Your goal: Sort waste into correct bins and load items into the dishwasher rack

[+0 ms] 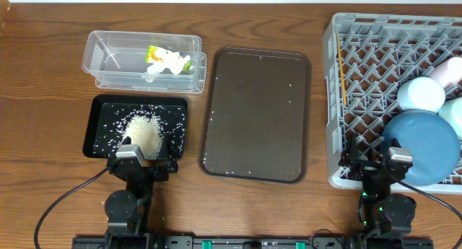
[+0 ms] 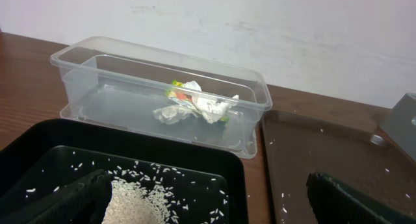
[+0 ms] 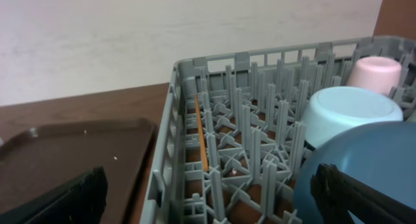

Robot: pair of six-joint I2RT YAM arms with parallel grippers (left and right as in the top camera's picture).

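Black and spread wide, the left pincer (image 2: pixel 207 182) holds nothing. In its wrist view one finger sits low over the near edge of the black tray (image 1: pixel 97 108), beside the rice heap (image 1: pixel 144 132). The other finger sits over the right part of the black tray. I cannot tell whether either finger touches anything. Loose grains are scattered around the heap inside the black tray, and a few lie along the brown tray's near edge.

Behind the black tray stands the clear tub (image 2: pixel 78 62), which holds the crumpled tissues (image 2: pixel 211 108) and the yellow-green wrapper (image 2: pixel 175 87).

The right pincer (image 3: pixel 208 188) is also fully open and empty. One finger is over the grey rack's near left part and the other is close to the dark-blue bowl (image 1: pixel 422 144); contact cannot be made out.

That bowl rests in the near right part of the grey rack (image 1: pixel 336 97). The light-blue bowl (image 3: pixel 351 113) is just behind it, with the pink cup (image 3: pixel 376 71) farther back. The mint-green bowl (image 1: pixel 453 115) is at the right edge of the overhead view. The yellow-orange stick (image 3: pixel 201 143) lies along the rack's left wall.

Everything stands on a brown wooden surface (image 1: pixel 43 76).
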